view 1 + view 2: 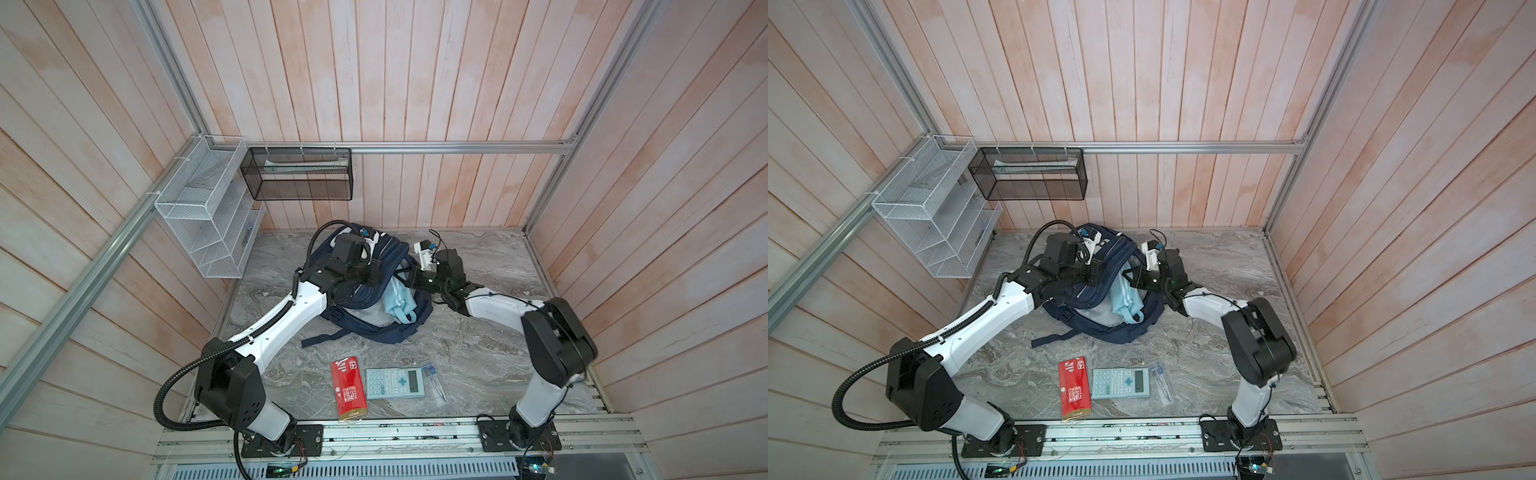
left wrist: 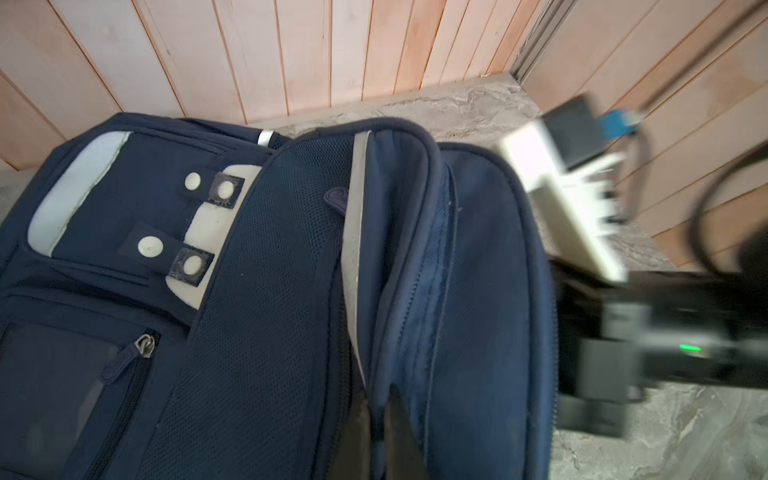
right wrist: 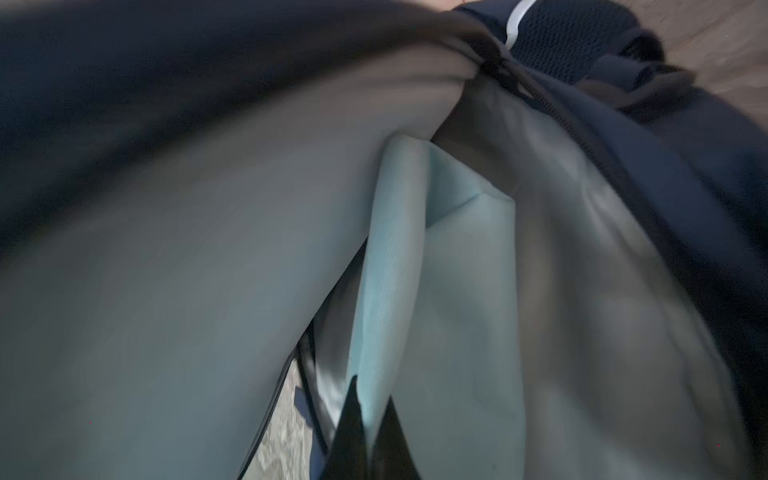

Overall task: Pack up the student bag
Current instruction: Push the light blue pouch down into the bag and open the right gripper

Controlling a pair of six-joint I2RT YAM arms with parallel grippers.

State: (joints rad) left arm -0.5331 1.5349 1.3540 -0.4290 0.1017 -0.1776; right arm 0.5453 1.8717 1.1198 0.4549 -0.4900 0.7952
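The navy student bag (image 1: 386, 332) (image 1: 1121, 332) lies in the middle of the table with its main compartment gaping and grey lining showing. My left gripper (image 1: 376, 270) (image 2: 379, 390) is shut on a fold of navy fabric at the rim of the student bag (image 2: 266, 291), beside its mesh panel. A light-blue pouch (image 1: 401, 303) (image 1: 1125, 301) sticks out of the opening. My right gripper (image 1: 409, 276) (image 3: 372, 388) is shut on the edge of that pouch (image 3: 457, 270), inside the bag's mouth against the grey lining (image 3: 166, 291). The left wrist view is blurred at the right arm.
Near the front edge lie a red packet (image 1: 349, 388), a light-blue calculator (image 1: 395, 383) and a clear sleeve of pens (image 1: 434, 382). A bag strap (image 1: 320, 338) trails on the table. A white wire rack (image 1: 203, 208) and a black mesh basket (image 1: 297, 174) hang on the walls.
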